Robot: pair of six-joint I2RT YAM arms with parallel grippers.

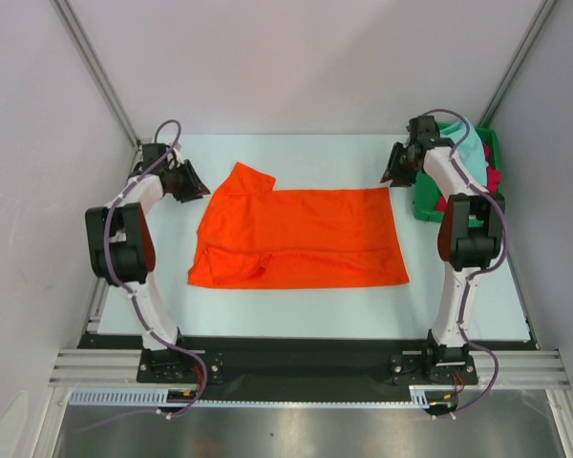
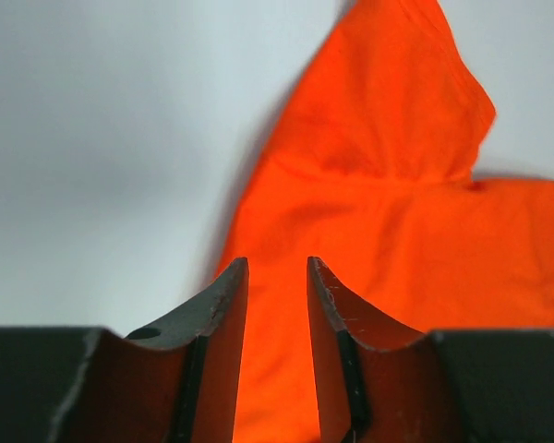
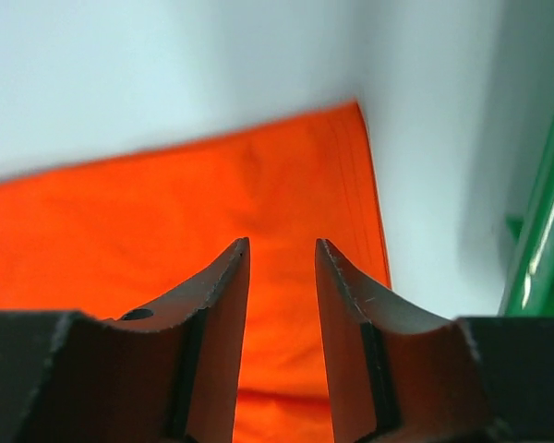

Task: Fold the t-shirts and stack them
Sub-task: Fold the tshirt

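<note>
Currently: orange shirt (image 1: 296, 239) lies spread on the surface (image 1: 296, 310).
Left gripper (image 1: 193, 182) and right gripper (image 1: 392, 175) sit near its far corners, both slightly parted, holding nothing.

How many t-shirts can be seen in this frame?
3: the orange t-shirt spread flat mid-table, the teal t-shirt and the red t-shirt bunched in the green tray at far right; more may lie underneath.

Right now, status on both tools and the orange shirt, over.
Orange shirt spread flat on table. Left tool open, empty, by its sleeve. Right tool open, empty, by its far right corner. Nothing in the way.
</note>
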